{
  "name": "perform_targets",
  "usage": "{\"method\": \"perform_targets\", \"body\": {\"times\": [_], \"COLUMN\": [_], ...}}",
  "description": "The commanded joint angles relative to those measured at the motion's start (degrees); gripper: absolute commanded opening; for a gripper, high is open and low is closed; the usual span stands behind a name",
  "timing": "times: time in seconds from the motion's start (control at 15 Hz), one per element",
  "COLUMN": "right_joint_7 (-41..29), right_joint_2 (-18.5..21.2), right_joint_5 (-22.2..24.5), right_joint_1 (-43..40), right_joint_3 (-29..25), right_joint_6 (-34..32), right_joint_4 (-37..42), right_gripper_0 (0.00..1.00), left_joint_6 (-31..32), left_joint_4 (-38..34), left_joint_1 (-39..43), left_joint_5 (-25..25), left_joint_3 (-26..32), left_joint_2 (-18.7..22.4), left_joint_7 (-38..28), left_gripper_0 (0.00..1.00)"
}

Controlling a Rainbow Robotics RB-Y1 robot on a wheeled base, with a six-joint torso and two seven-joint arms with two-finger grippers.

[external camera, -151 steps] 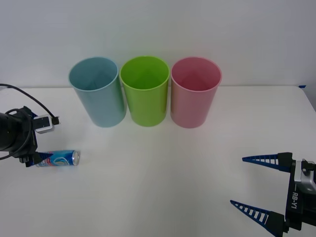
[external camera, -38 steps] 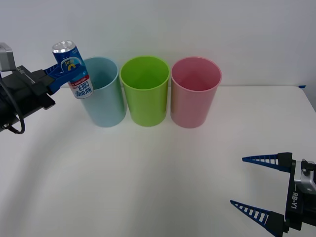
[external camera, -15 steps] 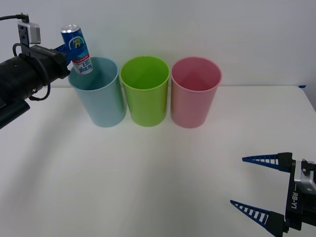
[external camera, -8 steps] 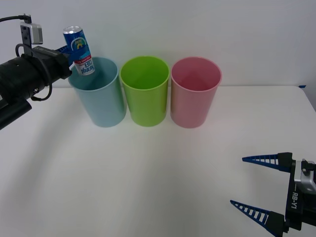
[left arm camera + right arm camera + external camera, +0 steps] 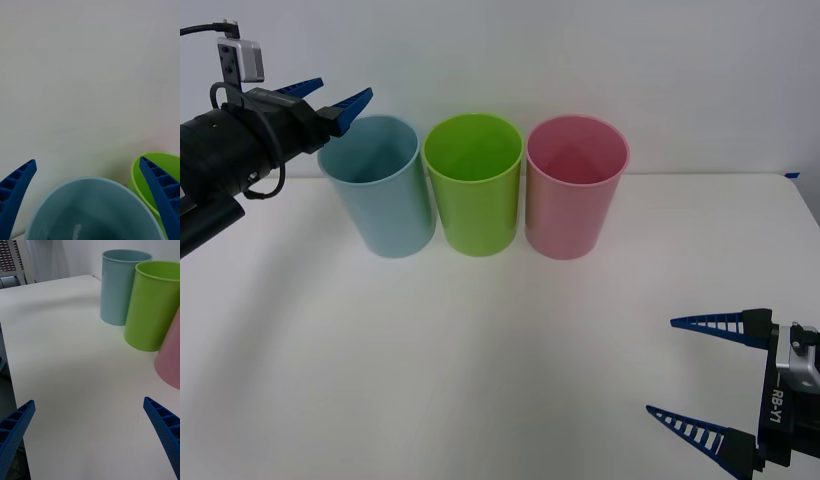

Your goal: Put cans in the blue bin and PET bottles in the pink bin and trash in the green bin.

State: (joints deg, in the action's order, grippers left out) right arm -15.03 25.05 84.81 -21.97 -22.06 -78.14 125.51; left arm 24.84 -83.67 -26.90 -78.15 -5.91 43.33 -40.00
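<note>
Three tall bins stand in a row at the back of the table: the blue bin (image 5: 380,205), the green bin (image 5: 475,200) and the pink bin (image 5: 575,205). My left gripper (image 5: 345,90) hangs open just above the blue bin's left rim, with nothing between its fingers. The left wrist view looks down past that gripper (image 5: 87,162) into the blue bin (image 5: 93,210), with the green bin (image 5: 167,159) beside it. The can is hidden, and PET bottles and trash are out of view. My right gripper (image 5: 662,366) rests open low at the front right.
The white table (image 5: 480,350) stretches bare between the bins and my right gripper. The right wrist view shows the blue bin (image 5: 120,288), green bin (image 5: 153,307) and pink bin (image 5: 170,360) beyond the open right gripper (image 5: 89,401). A plain wall stands close behind the bins.
My left gripper carried the can from the table up over the blue bin. Since half a second ago it has opened and the can has left its fingers. The right arm has not moved.
</note>
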Motion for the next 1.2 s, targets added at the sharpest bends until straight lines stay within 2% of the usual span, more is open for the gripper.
{"method": "perform_targets", "body": {"times": [0.07,0.4,0.6,0.8,0.93,1.2], "right_joint_7": [0.0,0.0,0.0,0.0,0.0,0.0], "right_joint_2": [0.0,0.0,0.0,0.0,0.0,0.0], "right_joint_5": [0.0,0.0,0.0,0.0,0.0,0.0], "right_joint_1": [0.0,0.0,0.0,0.0,0.0,0.0], "right_joint_3": [0.0,0.0,0.0,0.0,0.0,0.0], "right_joint_6": [0.0,0.0,0.0,0.0,0.0,0.0], "right_joint_4": [0.0,0.0,0.0,0.0,0.0,0.0], "right_gripper_0": [1.0,1.0,1.0,1.0,1.0,1.0], "left_joint_6": [-0.32,-0.5,3.11,10.84,11.81,13.48], "left_joint_4": [0.0,0.0,0.0,-0.18,-1.23,-2.2], "left_joint_1": [-0.09,-0.35,-1.05,-0.96,-1.05,-0.26], "left_joint_5": [0.02,0.02,1.51,4.85,8.72,18.12], "left_joint_3": [0.02,-0.07,1.86,7.05,8.1,8.98], "left_joint_2": [0.0,0.0,0.0,0.09,1.32,6.33], "left_joint_7": [-0.08,0.36,1.07,2.12,2.47,3.97], "left_gripper_0": [1.0,1.0,1.0,1.0,1.0,1.0]}}
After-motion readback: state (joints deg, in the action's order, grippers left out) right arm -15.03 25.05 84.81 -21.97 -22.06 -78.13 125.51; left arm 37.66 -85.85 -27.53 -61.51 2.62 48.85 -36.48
